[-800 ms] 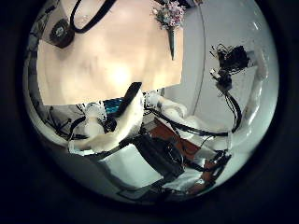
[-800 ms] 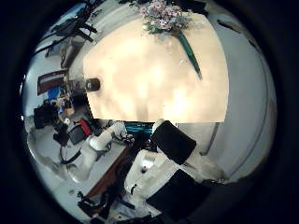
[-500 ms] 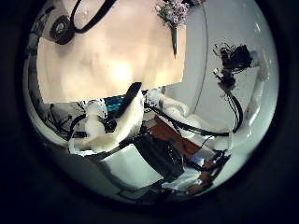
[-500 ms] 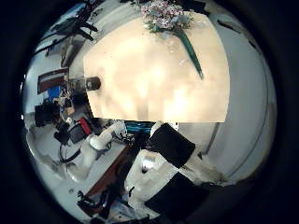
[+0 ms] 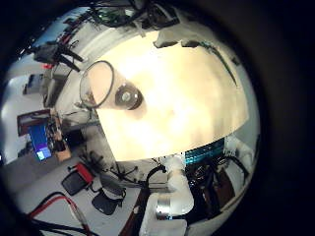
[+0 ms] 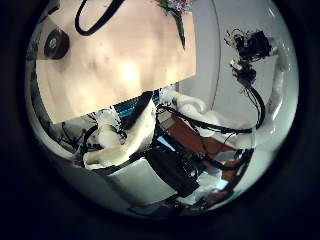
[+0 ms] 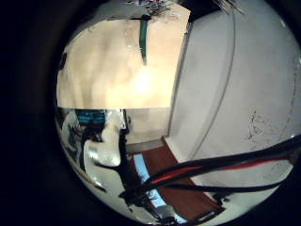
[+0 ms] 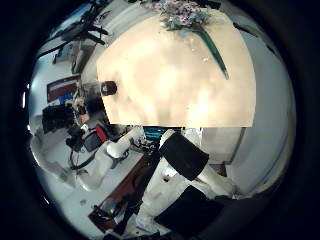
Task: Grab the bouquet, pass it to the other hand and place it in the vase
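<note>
Right thumb side palm view: bouquet (image 8: 190, 22) lies on table (image 8: 170, 85), well away.

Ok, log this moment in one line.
stage: pre-grasp | bouquet: lying on table, untouched | vase: on table, empty | hands: neither holding anything

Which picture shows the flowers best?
The right thumb side palm view: the bouquet lies on the table, blooms and stem visible. The right little finger and left thumb views show only part; the left little finger view, none clearly.
</note>
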`<move>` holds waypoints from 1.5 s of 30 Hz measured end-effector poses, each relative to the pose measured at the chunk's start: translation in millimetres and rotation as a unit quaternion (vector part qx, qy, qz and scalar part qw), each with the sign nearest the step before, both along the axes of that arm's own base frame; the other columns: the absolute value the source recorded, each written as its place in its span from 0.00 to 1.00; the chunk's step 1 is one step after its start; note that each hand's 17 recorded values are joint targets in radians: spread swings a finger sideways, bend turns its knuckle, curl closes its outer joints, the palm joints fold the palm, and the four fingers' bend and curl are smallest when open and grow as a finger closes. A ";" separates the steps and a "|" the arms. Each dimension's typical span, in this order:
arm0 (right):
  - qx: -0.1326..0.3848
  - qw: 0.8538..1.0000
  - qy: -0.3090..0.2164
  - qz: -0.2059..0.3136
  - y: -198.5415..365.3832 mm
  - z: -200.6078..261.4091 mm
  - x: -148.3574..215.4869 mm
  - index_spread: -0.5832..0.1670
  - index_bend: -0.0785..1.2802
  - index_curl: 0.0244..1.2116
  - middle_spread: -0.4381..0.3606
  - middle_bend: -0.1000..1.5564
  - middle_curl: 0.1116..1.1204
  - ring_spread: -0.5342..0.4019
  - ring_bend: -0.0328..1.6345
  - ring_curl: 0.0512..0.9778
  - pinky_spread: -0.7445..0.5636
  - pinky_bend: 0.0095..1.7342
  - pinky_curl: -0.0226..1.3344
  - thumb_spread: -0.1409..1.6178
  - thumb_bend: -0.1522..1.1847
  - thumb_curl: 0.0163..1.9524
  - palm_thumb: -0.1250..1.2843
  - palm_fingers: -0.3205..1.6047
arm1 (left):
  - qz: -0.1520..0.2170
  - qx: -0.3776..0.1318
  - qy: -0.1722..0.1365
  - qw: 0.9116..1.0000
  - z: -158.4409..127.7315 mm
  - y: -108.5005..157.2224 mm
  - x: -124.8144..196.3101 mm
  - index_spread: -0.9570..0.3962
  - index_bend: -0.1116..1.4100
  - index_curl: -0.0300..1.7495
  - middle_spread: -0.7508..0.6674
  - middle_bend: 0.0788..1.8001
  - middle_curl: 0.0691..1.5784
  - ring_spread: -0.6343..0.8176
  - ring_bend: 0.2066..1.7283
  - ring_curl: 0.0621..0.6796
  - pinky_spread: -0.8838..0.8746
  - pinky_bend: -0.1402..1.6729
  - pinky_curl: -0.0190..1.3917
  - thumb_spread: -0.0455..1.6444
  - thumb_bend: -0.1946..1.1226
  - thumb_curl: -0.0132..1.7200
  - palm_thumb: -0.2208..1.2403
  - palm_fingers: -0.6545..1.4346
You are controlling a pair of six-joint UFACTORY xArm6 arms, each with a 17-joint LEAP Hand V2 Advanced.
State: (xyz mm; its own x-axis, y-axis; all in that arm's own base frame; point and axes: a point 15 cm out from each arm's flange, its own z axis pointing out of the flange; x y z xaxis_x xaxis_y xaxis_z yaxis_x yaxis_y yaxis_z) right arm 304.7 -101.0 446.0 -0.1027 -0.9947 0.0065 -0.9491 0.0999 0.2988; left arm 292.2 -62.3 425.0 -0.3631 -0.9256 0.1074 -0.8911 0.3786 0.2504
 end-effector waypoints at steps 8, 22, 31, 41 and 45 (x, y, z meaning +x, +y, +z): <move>0.080 0.989 0.046 -0.116 -40.6 -71.5 33.4 0.57 0.18 0.24 0.66 0.32 0.27 0.65 0.49 0.22 0.78 0.44 0.16 0.76 0.10 0.16 0.41 0.30 | -0.063 -0.001 0.004 0.998 -23.0 -12.5 7.7 0.61 0.20 0.27 0.62 0.06 0.19 0.69 0.19 0.15 0.76 0.36 0.02 0.72 0.13 0.18 0.32 0.48; 0.069 0.976 0.060 -0.198 -60.6 -200.5 95.6 0.63 0.18 0.24 0.62 0.34 0.29 0.55 0.54 0.24 0.75 0.43 0.14 0.73 0.10 0.18 0.46 0.31 | -0.085 0.002 0.010 0.996 -30.4 -10.8 2.3 0.61 0.20 0.27 0.62 0.06 0.19 0.69 0.19 0.16 0.76 0.36 0.02 0.72 0.13 0.18 0.32 0.47; 0.063 0.972 0.061 -0.216 -76.9 -251.7 108.3 0.65 0.17 0.24 0.60 0.36 0.31 0.46 0.59 0.28 0.67 0.45 0.13 0.72 0.10 0.18 0.48 0.32 | -0.093 -0.004 0.013 0.996 -26.7 -16.0 -4.6 0.62 0.19 0.27 0.62 0.07 0.20 0.69 0.20 0.17 0.76 0.37 0.02 0.72 0.13 0.18 0.32 0.47; 0.061 0.969 0.075 -0.227 -79.2 -281.0 111.1 0.65 0.19 0.25 0.59 0.36 0.33 0.42 0.61 0.31 0.63 0.46 0.12 0.71 0.10 0.19 0.50 0.30 | -0.096 -0.002 0.013 0.995 -25.6 -17.1 -7.9 0.63 0.19 0.26 0.62 0.07 0.20 0.69 0.20 0.18 0.76 0.37 0.03 0.72 0.13 0.18 0.32 0.46; 0.059 0.969 0.076 -0.230 -78.0 -287.8 112.2 0.66 0.19 0.26 0.59 0.36 0.33 0.41 0.60 0.32 0.62 0.46 0.12 0.71 0.10 0.19 0.50 0.30 | -0.096 0.000 0.019 0.995 -27.7 -15.4 -11.5 0.63 0.20 0.25 0.62 0.07 0.20 0.69 0.20 0.18 0.75 0.37 0.03 0.72 0.13 0.18 0.32 0.46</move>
